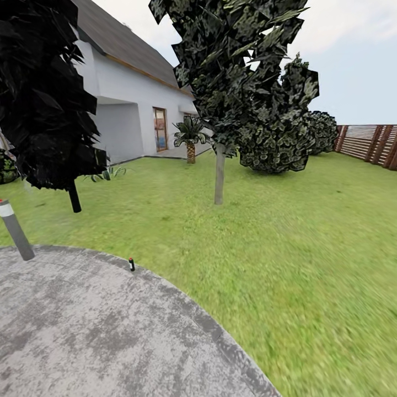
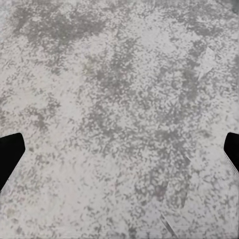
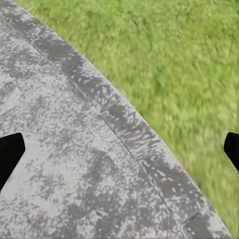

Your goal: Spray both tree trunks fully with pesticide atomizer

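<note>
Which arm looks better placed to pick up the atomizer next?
Probably the left, marginally. The atomizer stands at the paved edge, left of centre in the head view. Both end effectors, left and right, are open and empty, well short of it.

A rough, matt, mottled grey stone-like paving [image 1: 82,331] is seen below the black finger tips [image 2: 10,152], edged by darker kerb stones [image 3: 124,124]. The lawn [image 1: 275,231] looks soft and matt. The tree trunk [image 1: 219,173] shows dull mottled bark. The fence [image 1: 369,140] appears as brown wooden slats.
</note>
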Motion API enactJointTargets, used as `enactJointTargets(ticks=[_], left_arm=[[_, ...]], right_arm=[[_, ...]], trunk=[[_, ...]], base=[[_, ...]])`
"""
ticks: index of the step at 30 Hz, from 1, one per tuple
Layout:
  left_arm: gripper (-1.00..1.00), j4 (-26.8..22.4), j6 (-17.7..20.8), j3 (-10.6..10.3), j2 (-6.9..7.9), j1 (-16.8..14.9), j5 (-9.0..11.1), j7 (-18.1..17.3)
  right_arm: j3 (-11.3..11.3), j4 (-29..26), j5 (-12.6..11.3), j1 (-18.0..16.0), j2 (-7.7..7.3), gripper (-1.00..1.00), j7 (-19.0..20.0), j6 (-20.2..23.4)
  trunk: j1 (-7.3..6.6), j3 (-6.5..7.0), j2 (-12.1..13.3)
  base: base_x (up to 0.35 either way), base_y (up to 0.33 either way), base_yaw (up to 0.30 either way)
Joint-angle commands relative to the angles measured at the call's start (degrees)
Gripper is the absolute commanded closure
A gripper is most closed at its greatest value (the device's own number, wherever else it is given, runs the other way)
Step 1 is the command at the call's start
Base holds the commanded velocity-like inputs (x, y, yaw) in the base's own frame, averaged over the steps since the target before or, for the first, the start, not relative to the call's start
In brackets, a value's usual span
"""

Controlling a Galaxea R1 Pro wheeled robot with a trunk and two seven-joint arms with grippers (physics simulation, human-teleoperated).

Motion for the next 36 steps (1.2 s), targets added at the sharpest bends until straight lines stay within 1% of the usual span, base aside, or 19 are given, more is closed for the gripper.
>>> enactJointTargets(ticks=[1,36], left_arm=[[-1.00,0.0,0.0,0.0,0.00,0.0,0.0,0.0],[-1.00,0.1,0.0,0.0,0.00,0.0,0.0,0.0]], right_arm=[[0.0,0.0,0.0,0.0,0.00,-1.00,0.0,0.0],[0.1,0.0,0.1,0.0,0.00,-1.00,0.0,0.0]], trunk=[[0.00,0.00,0.0],[0.00,0.00,0.0]], base=[[0.339,0.000,0.000],[0.339,0.000,0.000]])
